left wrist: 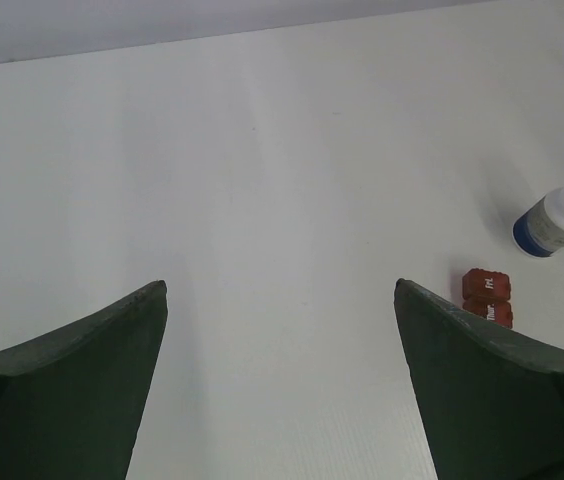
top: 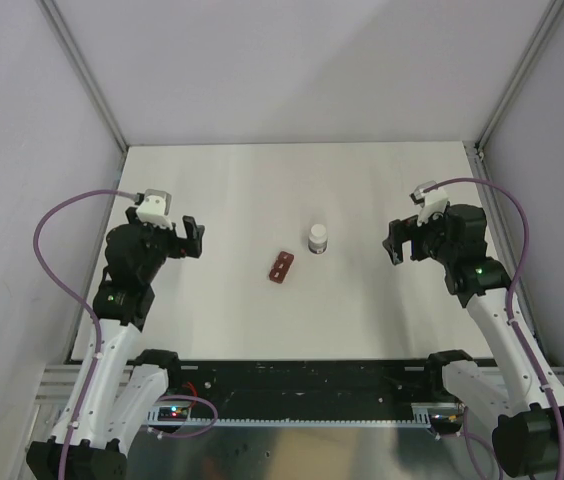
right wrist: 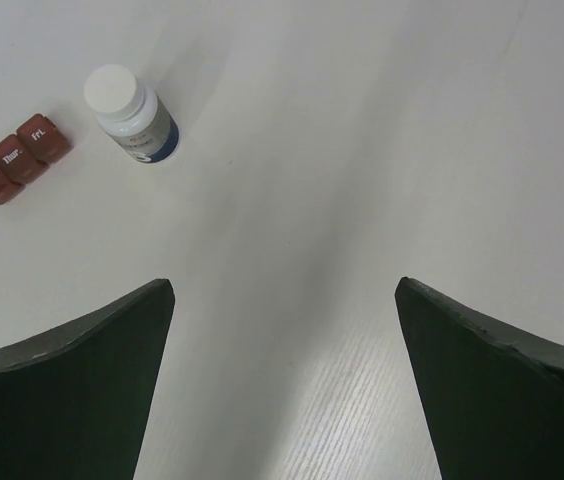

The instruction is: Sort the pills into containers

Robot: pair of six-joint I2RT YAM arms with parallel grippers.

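Items as I see them from my station. Table: white and flat. Pill box: a dark red strip of three square compartments in a row, lying flat near the middle of the table, a little left of centre, its long axis slanted. In my right wrist view the lids read Wed., Thur. and Fri., and all three are down. Bottle: small and round, with a white cap and a blue band on the label. It stands upright near the far end of the pill box, beside the Fri. compartment and not touching it. Left gripper: held over the left side of the table, well apart from the pill box, jaws spread wide with nothing between them. Its own camera shows bare table between the dark fingers, and one end of the pill box shows beside the right finger. Right gripper: over the right side, pointing inward, jaws also wide apart and holding nothing, well apart from the bottle.
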